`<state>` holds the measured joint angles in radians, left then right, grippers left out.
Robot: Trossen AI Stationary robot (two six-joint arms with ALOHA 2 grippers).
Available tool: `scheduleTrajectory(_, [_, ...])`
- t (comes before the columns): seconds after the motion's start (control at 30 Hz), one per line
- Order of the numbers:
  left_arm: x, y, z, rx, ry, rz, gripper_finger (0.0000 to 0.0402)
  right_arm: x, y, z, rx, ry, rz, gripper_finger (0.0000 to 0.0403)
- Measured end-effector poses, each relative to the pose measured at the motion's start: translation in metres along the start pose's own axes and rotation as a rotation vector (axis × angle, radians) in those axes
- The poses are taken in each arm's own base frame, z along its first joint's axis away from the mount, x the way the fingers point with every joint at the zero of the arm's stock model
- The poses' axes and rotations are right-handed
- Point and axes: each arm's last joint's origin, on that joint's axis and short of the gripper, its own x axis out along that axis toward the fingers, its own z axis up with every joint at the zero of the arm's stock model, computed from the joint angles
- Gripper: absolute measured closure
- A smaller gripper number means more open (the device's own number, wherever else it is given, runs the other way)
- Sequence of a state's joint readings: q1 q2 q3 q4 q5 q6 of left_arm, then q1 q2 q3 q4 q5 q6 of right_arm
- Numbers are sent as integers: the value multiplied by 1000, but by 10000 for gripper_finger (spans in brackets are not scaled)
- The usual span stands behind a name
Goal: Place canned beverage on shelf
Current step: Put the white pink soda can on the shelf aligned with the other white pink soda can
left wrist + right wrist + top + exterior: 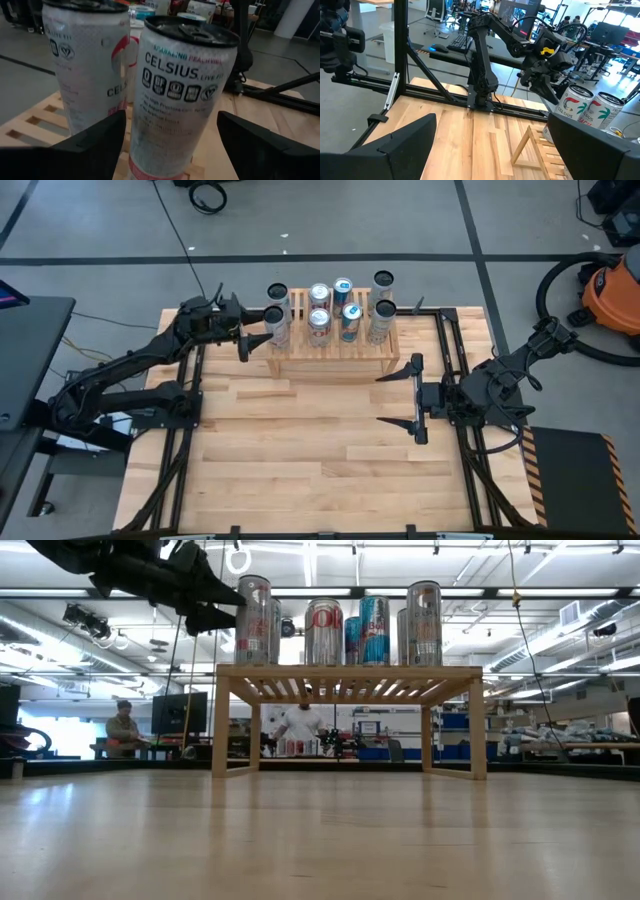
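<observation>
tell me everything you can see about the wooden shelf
The shelf is a light natural-wood rack with a top of thin parallel slats, open frame sides and an open underside. It stands upright near the table's far edge, between the two arms. Eight tall cans stand on its top in two rows. The left gripper sits at its left end, fingers open around the front-left can without visibly touching it. The right gripper waits open nearby.
</observation>
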<state>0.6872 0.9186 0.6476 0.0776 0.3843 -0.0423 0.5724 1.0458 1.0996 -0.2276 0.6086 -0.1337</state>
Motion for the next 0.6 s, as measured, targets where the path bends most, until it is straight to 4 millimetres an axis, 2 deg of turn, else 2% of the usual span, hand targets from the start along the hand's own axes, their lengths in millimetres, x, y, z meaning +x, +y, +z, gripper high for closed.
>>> scheduleTrajectory(0.37, [-26,-13,17,-11,-127,-21,86,0,0,-2,-10,14,2,10])
scheduleTrajectory(0.6, [-37,-18,40,-124,-212,-41,86,0,0,-2,-6,14,2,10])
